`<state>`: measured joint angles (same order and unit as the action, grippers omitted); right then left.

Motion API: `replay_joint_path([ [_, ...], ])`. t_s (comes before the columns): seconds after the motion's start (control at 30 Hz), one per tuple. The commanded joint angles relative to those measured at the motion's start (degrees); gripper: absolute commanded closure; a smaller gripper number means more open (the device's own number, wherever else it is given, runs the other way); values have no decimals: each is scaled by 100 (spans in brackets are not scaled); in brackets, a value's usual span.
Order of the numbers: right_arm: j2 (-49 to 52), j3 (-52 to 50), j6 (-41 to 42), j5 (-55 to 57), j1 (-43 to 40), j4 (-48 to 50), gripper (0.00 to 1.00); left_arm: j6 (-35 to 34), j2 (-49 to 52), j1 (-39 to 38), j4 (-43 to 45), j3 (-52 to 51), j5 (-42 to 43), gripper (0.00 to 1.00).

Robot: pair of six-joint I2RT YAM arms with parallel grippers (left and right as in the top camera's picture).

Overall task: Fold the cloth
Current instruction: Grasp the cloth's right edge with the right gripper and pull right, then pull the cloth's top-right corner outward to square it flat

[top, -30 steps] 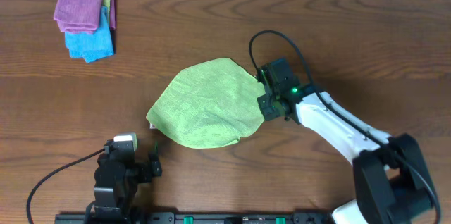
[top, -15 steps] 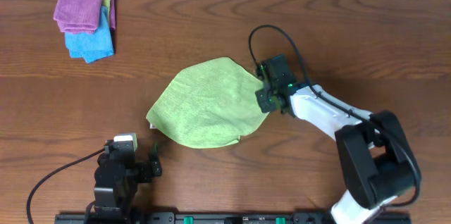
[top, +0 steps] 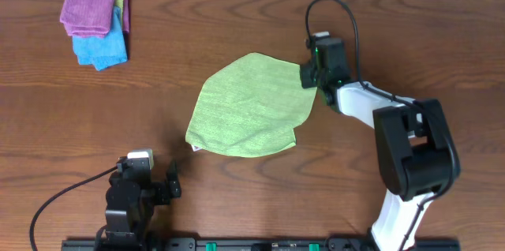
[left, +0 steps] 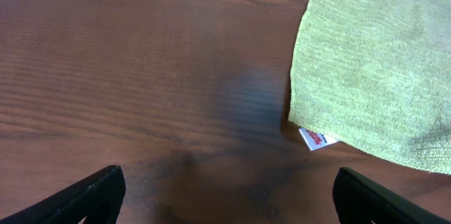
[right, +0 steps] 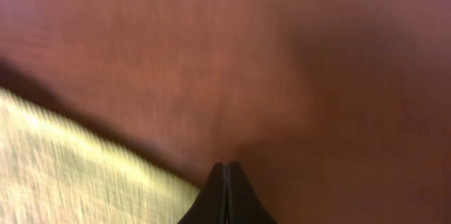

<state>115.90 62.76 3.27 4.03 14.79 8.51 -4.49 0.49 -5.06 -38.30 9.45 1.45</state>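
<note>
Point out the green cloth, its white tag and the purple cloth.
green cloth (top: 248, 105), overhead view, middle of the fabric
white tag (left: 317, 139), left wrist view, centre of the label
purple cloth (top: 91, 10), overhead view, folded top face

**Even light above, one wrist view smeared**

From overhead, soft bright light falls evenly on the dark brown wooden table (top: 237, 30). There is no glare, only a thin shadow under the light yellow-green microfibre cloth (top: 248, 109). The left wrist view is sharp: weave and wood grain read clearly, and a soft dark shadow patch lies beside the cloth. The right wrist view is dimmer and heavily blurred. Only the right gripper (right: 225, 185), black tips pressed together, has crisp edges.
</note>
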Motion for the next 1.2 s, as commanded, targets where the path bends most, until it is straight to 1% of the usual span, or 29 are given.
replay_joint_path([
  [0.0,254,450,-273,122,-26,109,98,-24,-28,-22,-44,-42,-39,5],
  [0.1,328,728,-269,131,-17,-138,99,-24,-28,-22,-44,-42,-39,5],
  [0.17,188,927,-264,131,-7,-579,98,-24,-28,-22,-44,-42,-42,5],
  [0.23,-210,1211,-129,133,-9,-1375,99,-24,-28,-22,-44,-42,-39,5],
  [0.3,-673,1547,142,-13,-9,-2424,99,-24,-28,-22,-44,-42,-39,5],
  [0.37,-994,1864,328,-675,-20,-3462,99,-24,-28,-22,-44,-42,-39,5],
  [0.4,-1040,1919,422,-887,-20,-3698,99,-24,-28,-22,-44,-42,-39,5],
  [0.53,-776,1926,492,-1113,-13,-3832,99,-24,-28,-22,-44,-42,-39,5],
  [0.7,-122,1932,667,-1357,-15,-3965,99,-24,-28,-22,-44,-42,-39,5],
  [0.87,4,1932,743,-1366,-20,-4094,99,-24,-28,-22,-44,-42,-39,5],
  [1.07,44,1932,804,-739,-24,-4424,99,-24,-28,-22,-44,-42,-39,5],
  [1.17,85,1932,782,-671,-26,-4430,99,-24,-28,-22,-44,-42,-39,5],
])
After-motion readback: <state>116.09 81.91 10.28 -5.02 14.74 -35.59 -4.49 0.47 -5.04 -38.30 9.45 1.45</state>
